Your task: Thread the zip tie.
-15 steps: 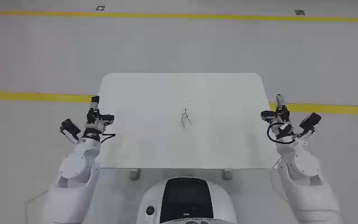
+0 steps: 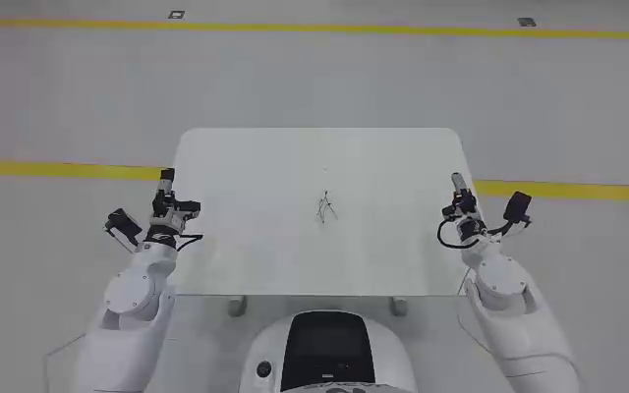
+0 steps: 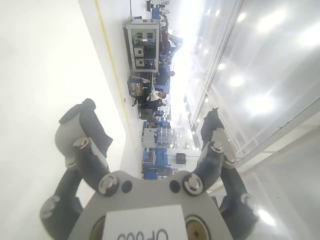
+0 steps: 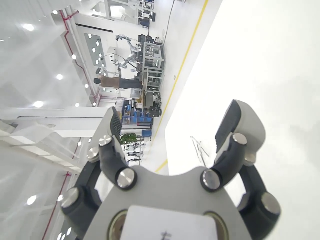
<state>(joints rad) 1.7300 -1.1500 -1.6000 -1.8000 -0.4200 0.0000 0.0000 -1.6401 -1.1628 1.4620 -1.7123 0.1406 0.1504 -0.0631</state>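
The zip ties (image 2: 325, 207) are lying in the desk's (image 2: 246, 167) middle; the left gripper (image 3: 150, 108) and right gripper (image 4: 172, 107) are hovering at opposite edges, fingers (image 4: 225, 123) spread wide, holding nothing. Thin and crossed, the ties are likely inviting a doubled pinch.

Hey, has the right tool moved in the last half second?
Yes. The right tool has shifted inward toward the zip tie: it was outside the table edge on that side and now sits just over that edge.
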